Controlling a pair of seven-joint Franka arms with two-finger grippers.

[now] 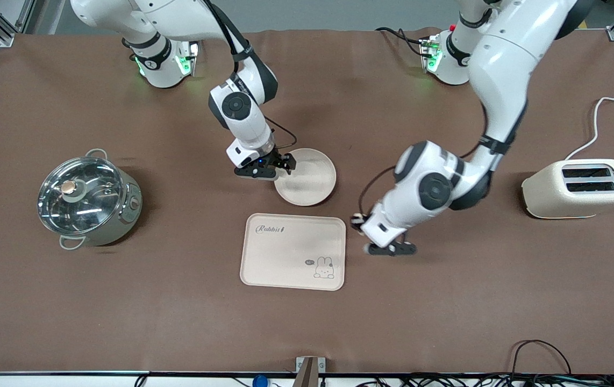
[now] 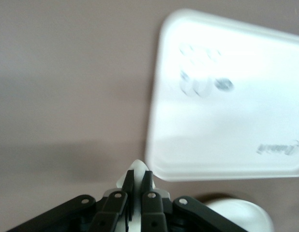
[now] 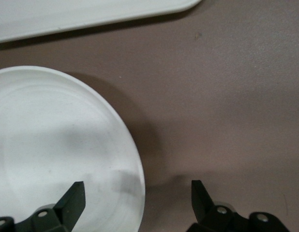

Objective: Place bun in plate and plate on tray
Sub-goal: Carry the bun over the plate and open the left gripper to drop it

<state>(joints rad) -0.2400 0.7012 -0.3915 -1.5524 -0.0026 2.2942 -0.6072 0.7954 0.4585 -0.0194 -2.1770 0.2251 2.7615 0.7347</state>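
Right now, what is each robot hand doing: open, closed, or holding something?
Left end effector: closed on the bun, beside the tray.
Right end effector: open, empty, straddling the rim of the plate.

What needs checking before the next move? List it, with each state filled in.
1. Bun held by left gripper: ok, fingers shut on it, beside the tray.
2. Plate bare and ready for the bun: ok.
3. Right gripper open astride the plate's rim: ok, one finger over the plate, the other over the table.
4. Tray free for the plate: ok.
5. Plate clear of tray: ok, apart.
6. Bun grip secure: cannot tell.
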